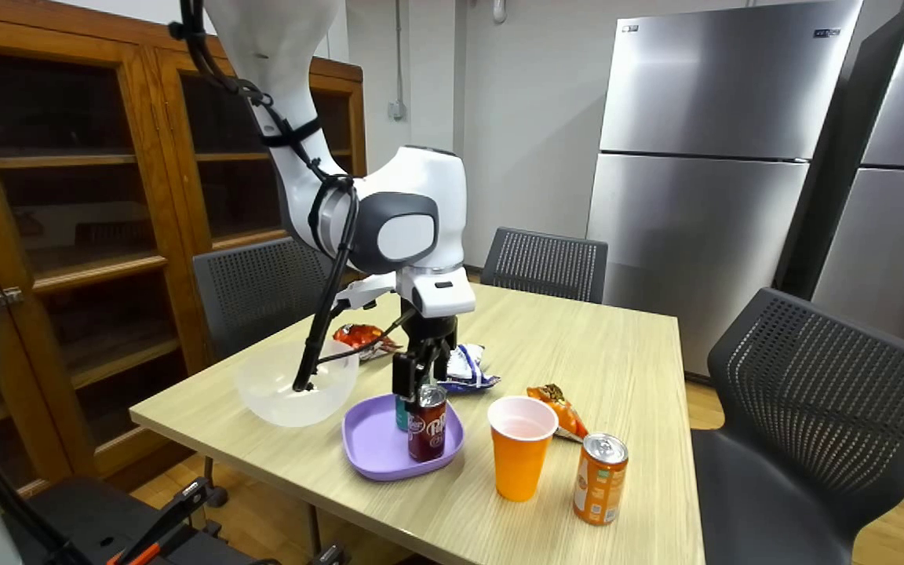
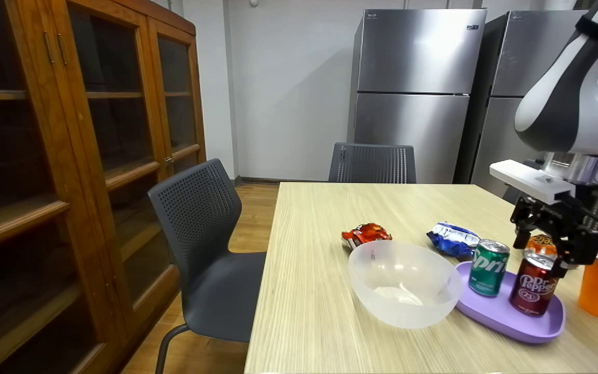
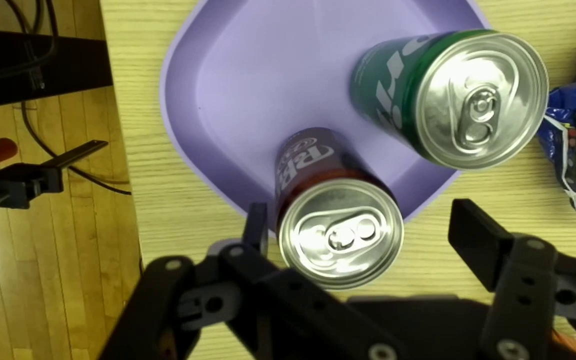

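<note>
My gripper (image 3: pixel 363 225) is open, with its fingers on either side of the top of a dark red Dr Pepper can (image 3: pixel 340 235). The left finger in the wrist view is close beside the can; the other stands well apart. The can stands upright on a purple plate (image 3: pixel 183 115), also seen in both exterior views (image 1: pixel 427 435) (image 2: pixel 532 291). A green Sprite can (image 3: pixel 393 85) stands on the same plate, apart from the fingers; it shows in an exterior view (image 2: pixel 489 267). In an exterior view the gripper (image 1: pixel 421 377) partly hides the Sprite can.
A translucent bowl (image 2: pixel 405 291) stands beside the plate. An orange cup (image 1: pixel 519 455) and orange can (image 1: pixel 600 480) stand on its other side. Red (image 2: pixel 366 235), blue (image 2: pixel 453 239) and orange (image 1: pixel 558 408) snack bags lie on the table (image 1: pixel 577 329). Dark chairs (image 1: pixel 813 408) surround it.
</note>
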`<control>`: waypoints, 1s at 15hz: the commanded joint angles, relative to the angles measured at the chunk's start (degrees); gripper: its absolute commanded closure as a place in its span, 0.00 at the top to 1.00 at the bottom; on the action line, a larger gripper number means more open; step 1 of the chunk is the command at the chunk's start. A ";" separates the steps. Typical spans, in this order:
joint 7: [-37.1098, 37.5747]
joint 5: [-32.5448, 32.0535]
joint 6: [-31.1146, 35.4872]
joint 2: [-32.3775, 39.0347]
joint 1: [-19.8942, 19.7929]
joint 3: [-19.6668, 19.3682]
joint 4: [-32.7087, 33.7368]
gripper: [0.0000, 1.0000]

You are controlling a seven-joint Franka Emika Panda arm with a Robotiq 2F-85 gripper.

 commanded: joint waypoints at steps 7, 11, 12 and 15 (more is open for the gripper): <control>-0.89 0.89 -2.57 -4.55 -1.35 0.34 0.55 1.00; -3.31 1.31 -5.31 -7.54 -3.01 0.53 0.71 1.00; -4.15 1.49 -6.44 -8.36 -3.63 0.41 0.77 1.00; -6.28 0.51 -10.56 -10.19 -5.49 -0.42 1.54 1.00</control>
